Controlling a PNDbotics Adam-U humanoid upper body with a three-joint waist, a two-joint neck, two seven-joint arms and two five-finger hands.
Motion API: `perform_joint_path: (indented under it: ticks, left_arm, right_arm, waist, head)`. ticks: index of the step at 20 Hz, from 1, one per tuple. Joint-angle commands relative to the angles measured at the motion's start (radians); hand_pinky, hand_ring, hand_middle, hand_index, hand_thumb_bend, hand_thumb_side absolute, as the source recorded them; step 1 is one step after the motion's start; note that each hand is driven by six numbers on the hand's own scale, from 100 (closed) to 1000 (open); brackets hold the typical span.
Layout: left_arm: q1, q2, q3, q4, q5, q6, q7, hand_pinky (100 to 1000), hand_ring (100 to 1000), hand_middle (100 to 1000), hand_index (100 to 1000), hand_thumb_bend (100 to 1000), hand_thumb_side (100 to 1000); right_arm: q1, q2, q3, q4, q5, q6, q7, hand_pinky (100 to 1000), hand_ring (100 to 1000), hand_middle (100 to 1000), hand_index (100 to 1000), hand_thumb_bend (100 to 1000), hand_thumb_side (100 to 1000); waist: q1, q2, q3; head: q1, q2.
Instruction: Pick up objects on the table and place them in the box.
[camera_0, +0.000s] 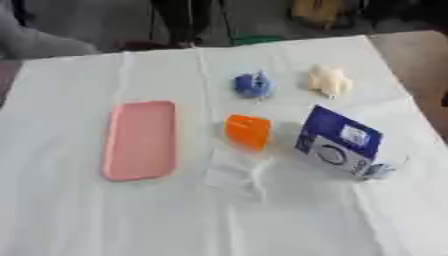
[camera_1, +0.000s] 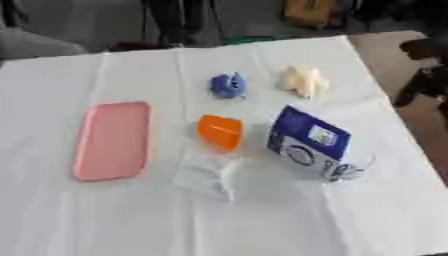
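Note:
On the white-covered table lies a flat pink tray (camera_0: 140, 139) at the left. To its right are a small blue object (camera_0: 253, 84), a cream lumpy object (camera_0: 329, 81), an orange block (camera_0: 248, 131), a blue and white carton (camera_0: 339, 141) tilted on its side, and a clear plastic packet (camera_0: 234, 175). A black shape at the right edge, off the cloth, seems to be my right hand (camera_1: 423, 70); it is well to the right of the cream object and touches nothing. My left hand does not show.
The cloth's right edge (camera_1: 385, 95) runs close to the cream object and the carton, with brown tabletop beyond it. Dark legs and a green base stand past the far edge. Bare cloth stretches across the front of the table.

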Motion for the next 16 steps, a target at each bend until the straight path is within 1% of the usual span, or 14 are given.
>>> perform_joint_path:
  ticks: [1, 16]
  left_arm:
    - [-0.012, 0.015, -0.004, -0.015, -0.005, -0.002, -0.012, 633, 625, 699, 832, 179, 887]
    - [-0.011, 0.013, -0.010, -0.013, -0.007, -0.005, -0.030, 632, 625, 699, 832, 175, 889]
  right_arm:
    - [-0.013, -0.026, -0.011, -0.007, 0.005, 0.002, 0.001, 387, 376, 756, 695, 100, 709]
    - [-0.014, -0.028, -0.011, -0.007, 0.004, 0.003, 0.003, 386, 376, 755, 694, 100, 705]
  waist:
    - [0.002, -0.007, -0.003]
    - [0.005, -0.010, -0.004]
  head:
    - [-0.012, 0.012]
    - [-0.013, 0.013]
